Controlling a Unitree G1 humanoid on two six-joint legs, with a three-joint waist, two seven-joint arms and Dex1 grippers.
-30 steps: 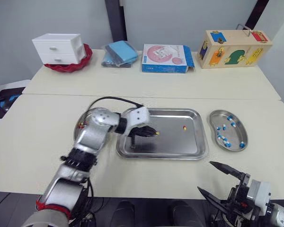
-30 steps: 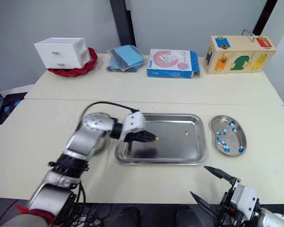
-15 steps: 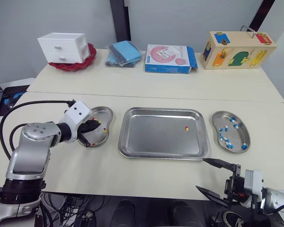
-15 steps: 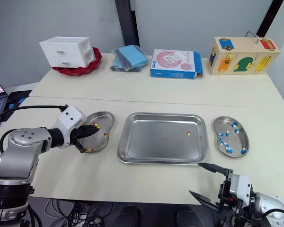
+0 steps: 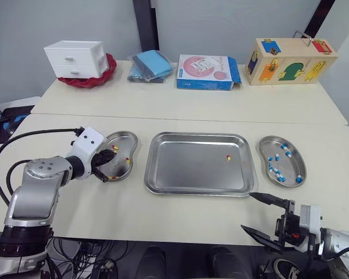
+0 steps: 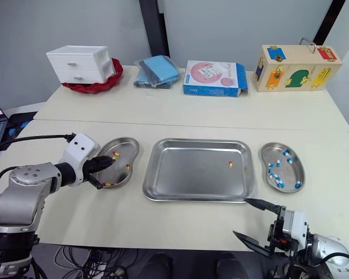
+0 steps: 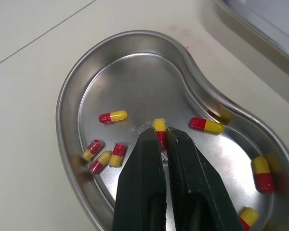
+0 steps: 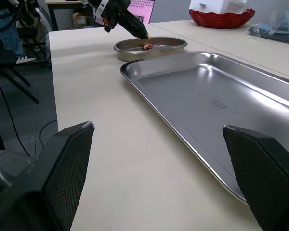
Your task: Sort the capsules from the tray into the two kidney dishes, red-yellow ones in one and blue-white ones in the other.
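Held capsule (image 7: 159, 128), half red and half yellow, is pinched in the left gripper (image 7: 160, 137). The jaws are closed on its red half and the yellow end sticks out past the tips. This gripper hangs over the left kidney dish (image 5: 123, 135); cannot tell if the capsule touches the dish floor. Loose capsules (image 7: 112, 116), seven, all red-yellow, lie in that dish, three of them bunched by one wall. The tray (image 5: 186, 171) is shiny steel and sits mid surface (image 5: 180, 215), between the two dishes. One tray capsule (image 5: 228, 157), red-yellow, lies near its right side. The right kidney dish (image 5: 262, 145) is just beside the tray and holds scattered blue-white capsules (image 5: 277, 172). The right gripper (image 5: 248, 213) is at the near edge of the surface by the tray's near right corner, with its jaws spread wide and nothing in them.
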